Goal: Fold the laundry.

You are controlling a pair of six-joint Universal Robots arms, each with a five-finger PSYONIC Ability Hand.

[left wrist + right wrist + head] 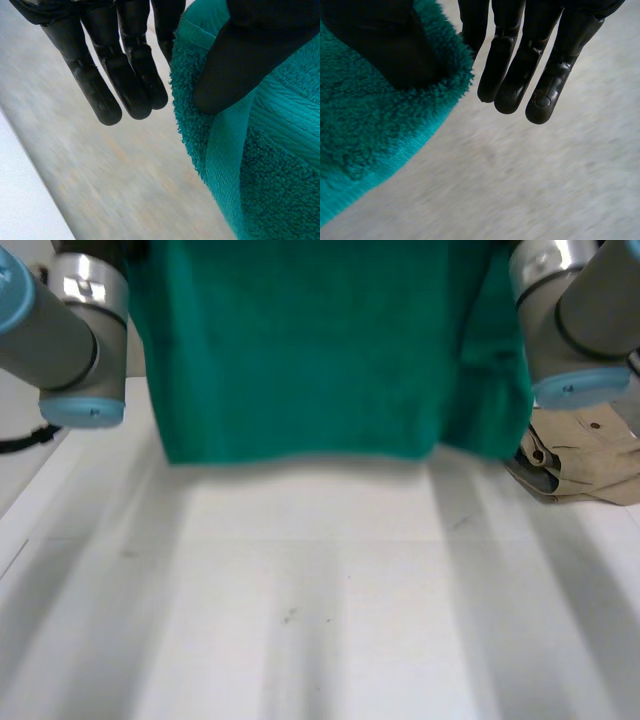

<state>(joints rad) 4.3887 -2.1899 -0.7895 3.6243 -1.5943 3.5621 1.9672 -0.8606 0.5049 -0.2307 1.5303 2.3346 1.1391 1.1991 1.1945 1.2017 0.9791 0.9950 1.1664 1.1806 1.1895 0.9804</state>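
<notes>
Your left hand (125, 75) and right hand (520, 75) each pinch the teal towel's (320, 350) upper edge, so lower both evenly onto the table (320, 600).

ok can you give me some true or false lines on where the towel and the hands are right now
1. The green towel hangs in the air above the white table. True.
2. The left hand holds nothing. False: its thumb pinches the towel's edge against a finger, with the other fingers straight.
3. The right hand has its thumb on the towel. True.
4. The beige garment lies on the table by the left arm. False: it lies by the right arm, behind the towel's lower corner.
</notes>
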